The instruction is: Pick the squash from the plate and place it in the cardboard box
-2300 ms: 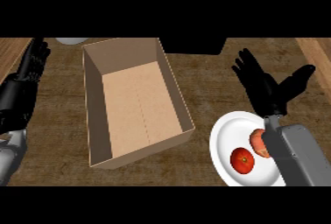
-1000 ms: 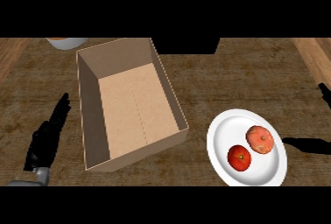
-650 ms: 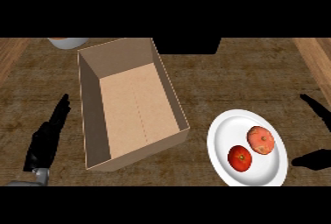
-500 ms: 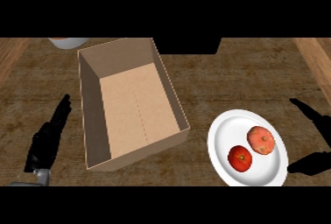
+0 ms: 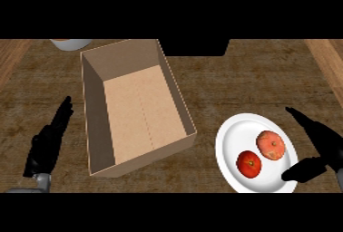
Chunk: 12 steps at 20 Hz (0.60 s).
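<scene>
A white plate [image 5: 234, 136] lies at the lower right of the counter with two round orange-red items on it: the squash [image 5: 271, 145] toward the right and a redder fruit [image 5: 249, 163] beside it, lower left. My right hand [image 5: 321, 145] is open at the plate's right rim, fingers straight and pointing up-left, thumb at the lower rim; it touches neither fruit. The open cardboard box [image 5: 134, 106] stands in the middle, empty inside. To the left of the box my left hand [image 5: 48, 141] rests open, fingers up.
A white bowl [image 5: 69, 43] shows partly at the top left edge, behind the box. Dark wooden counter runs between box and plate, with lighter wood strips at the far left and far right edges.
My right hand has come in from the right edge toward the plate's right rim. The left hand, box and plate have stayed put.
</scene>
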Each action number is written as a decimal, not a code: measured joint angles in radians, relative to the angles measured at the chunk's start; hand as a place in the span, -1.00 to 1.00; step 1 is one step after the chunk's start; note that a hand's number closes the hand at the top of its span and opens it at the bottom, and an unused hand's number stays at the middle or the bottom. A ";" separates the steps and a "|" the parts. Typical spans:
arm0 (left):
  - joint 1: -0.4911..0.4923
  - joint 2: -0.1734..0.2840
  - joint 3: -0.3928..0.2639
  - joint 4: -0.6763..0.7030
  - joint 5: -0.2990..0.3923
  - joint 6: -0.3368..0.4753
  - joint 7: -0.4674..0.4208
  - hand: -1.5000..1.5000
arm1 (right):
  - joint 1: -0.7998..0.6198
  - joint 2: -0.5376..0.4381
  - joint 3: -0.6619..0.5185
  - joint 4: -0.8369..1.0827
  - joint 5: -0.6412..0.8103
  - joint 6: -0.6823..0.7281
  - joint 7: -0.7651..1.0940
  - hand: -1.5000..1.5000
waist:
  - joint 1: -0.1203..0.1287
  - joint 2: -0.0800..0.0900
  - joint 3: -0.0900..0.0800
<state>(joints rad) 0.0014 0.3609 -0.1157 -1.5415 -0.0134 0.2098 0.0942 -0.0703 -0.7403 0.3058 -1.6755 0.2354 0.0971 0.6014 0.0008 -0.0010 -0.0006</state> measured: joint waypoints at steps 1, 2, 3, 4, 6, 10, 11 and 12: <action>-0.002 -0.007 0.006 0.014 -0.003 -0.004 -0.011 0.00 | -0.002 0.015 -0.004 0.022 0.020 0.003 -0.006 -1.00 | 0.000 0.000 0.000; -0.007 -0.012 0.015 0.031 -0.005 -0.010 -0.022 0.00 | -0.009 0.028 -0.007 0.021 0.030 0.019 0.014 -1.00 | 0.000 0.001 0.000; 0.003 -0.012 0.019 0.019 -0.010 -0.017 -0.019 0.00 | -0.007 0.040 -0.010 0.011 0.041 0.032 0.034 -1.00 | 0.000 0.000 0.000; -0.001 -0.020 0.021 0.018 -0.018 -0.016 -0.015 0.00 | -0.002 0.048 -0.018 0.024 0.056 0.041 0.027 -1.00 | 0.000 0.000 0.000; 0.013 -0.034 0.018 0.000 -0.034 -0.017 -0.011 0.00 | 0.006 0.070 -0.025 0.028 0.083 0.060 0.034 -1.00 | 0.000 0.000 0.000; -0.009 -0.056 0.038 0.024 -0.055 -0.032 -0.011 0.00 | 0.004 0.133 -0.040 0.055 0.140 0.080 0.034 -1.00 | -0.001 0.001 0.001; -0.014 -0.060 0.043 0.016 -0.059 -0.039 0.001 0.00 | 0.006 0.145 -0.052 0.056 0.152 0.090 0.030 -1.00 | -0.001 0.001 0.001; -0.012 -0.058 0.052 0.001 -0.057 -0.050 0.011 0.00 | 0.006 0.157 -0.059 0.073 0.169 0.092 0.016 -1.00 | 0.000 0.001 0.000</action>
<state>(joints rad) -0.0107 0.3034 -0.0640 -1.5400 -0.0707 0.1596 0.1053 -0.0642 -0.5830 0.2469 -1.6023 0.4042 0.1892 0.6171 0.0006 -0.0004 -0.0002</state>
